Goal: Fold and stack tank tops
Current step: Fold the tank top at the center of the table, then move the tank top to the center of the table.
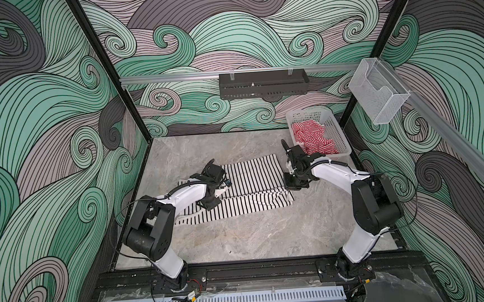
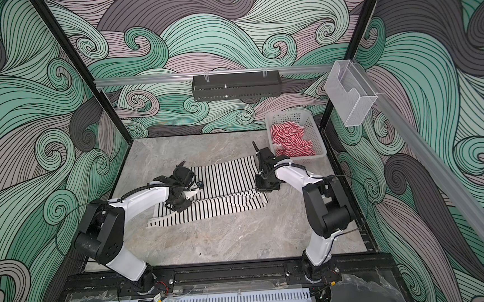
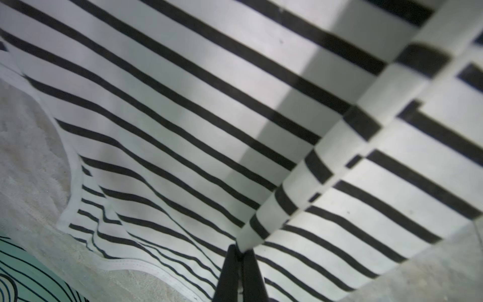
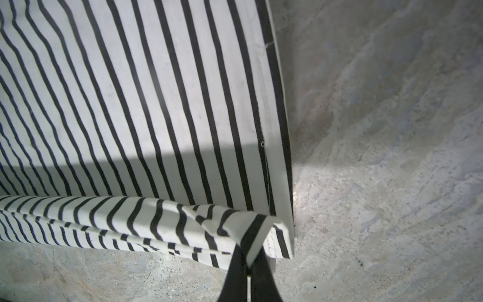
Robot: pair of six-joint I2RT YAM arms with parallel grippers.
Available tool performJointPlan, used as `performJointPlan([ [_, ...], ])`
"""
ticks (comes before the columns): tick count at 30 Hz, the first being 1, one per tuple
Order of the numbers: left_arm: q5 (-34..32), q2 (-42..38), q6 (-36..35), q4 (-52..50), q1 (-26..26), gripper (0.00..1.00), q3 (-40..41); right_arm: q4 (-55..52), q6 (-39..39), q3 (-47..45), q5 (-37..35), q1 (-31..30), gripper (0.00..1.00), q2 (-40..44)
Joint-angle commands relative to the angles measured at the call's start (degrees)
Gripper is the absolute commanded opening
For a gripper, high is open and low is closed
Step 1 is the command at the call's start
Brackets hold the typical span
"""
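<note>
The black-and-white tank top (image 1: 251, 180) (image 2: 225, 179) lies across the middle of the marble table, its near long edge lifted into a fold. My left gripper (image 1: 209, 202) (image 3: 240, 251) is shut on a raised fold of that striped cloth (image 3: 209, 104) at the strap end. Over at the hem end, my right gripper (image 1: 294, 183) (image 4: 248, 261) is shut on the folded corner of the same top (image 4: 130, 104). The red-and-white tank top (image 1: 313, 141) (image 2: 291, 139) sits crumpled in the white basket (image 1: 335, 133) at the back right.
A black wire shelf (image 1: 263, 83) hangs on the back wall rail. A white wire-mesh holder (image 1: 378, 92) is fixed to the right rail. Bare marble table (image 1: 255, 232) stretches from the top towards the arm bases. The basket stands just behind the right arm.
</note>
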State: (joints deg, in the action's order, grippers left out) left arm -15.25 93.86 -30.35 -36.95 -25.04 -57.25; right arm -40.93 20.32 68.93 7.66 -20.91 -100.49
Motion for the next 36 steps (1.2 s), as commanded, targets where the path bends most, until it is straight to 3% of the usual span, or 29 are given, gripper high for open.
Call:
performJointPlan([
  [1, -2.46, 1.17, 2.51, 2.63, 0.60, 0.00, -2.24, 0.20, -0.28, 1.22, -3.17, 0.56, 0.00, -1.09],
  [3, -2.36, 1.95, 3.10, 2.67, 0.67, 0.04, -2.98, 0.50, -0.15, 1.04, -4.07, 0.51, 0.00, -1.20],
  [4, -2.62, 2.37, 3.34, 2.67, 0.62, 0.10, -3.25, 0.51, 0.01, 1.03, -4.69, 0.52, 0.05, -1.16],
  [7, -5.00, 2.95, 4.13, 2.53, 0.61, 0.22, -3.11, 1.23, 0.22, 1.17, -6.18, 0.51, 0.39, 0.23],
  [10, -7.28, 0.67, 4.83, 2.84, 0.76, 0.24, -1.45, 2.89, 0.88, 0.73, -7.22, 0.45, 0.49, 3.24],
  [14, -6.92, -5.59, 5.56, 0.80, 0.78, 0.28, 1.28, 4.91, 1.57, -1.18, -5.30, -0.69, 0.44, 6.34],
  [18, -4.28, -9.61, 3.82, -3.37, 0.73, 0.27, 5.89, 5.34, 2.08, -2.20, -0.69, -3.72, 0.27, 4.72],
  [22, -7.42, -11.31, 2.03, -2.43, 1.03, 0.27, 12.11, 7.68, 3.05, -4.02, 3.56, -6.52, 0.16, 2.72],
  [26, -8.31, -12.13, 1.39, -0.75, 2.03, 0.26, 16.36, 8.42, 3.49, -5.56, 3.57, -7.79, 0.16, -0.23],
  [32, -9.75, -10.34, 0.26, 1.44, 4.93, 0.26, 19.42, 8.41, 3.42, -9.52, 0.69, -7.97, 0.29, -0.33],
  [36, -7.94, -10.32, -1.65, 0.07, 6.18, 0.25, 21.26, 7.72, 4.00, -12.32, 0.07, -9.19, 0.31, -0.14],
])
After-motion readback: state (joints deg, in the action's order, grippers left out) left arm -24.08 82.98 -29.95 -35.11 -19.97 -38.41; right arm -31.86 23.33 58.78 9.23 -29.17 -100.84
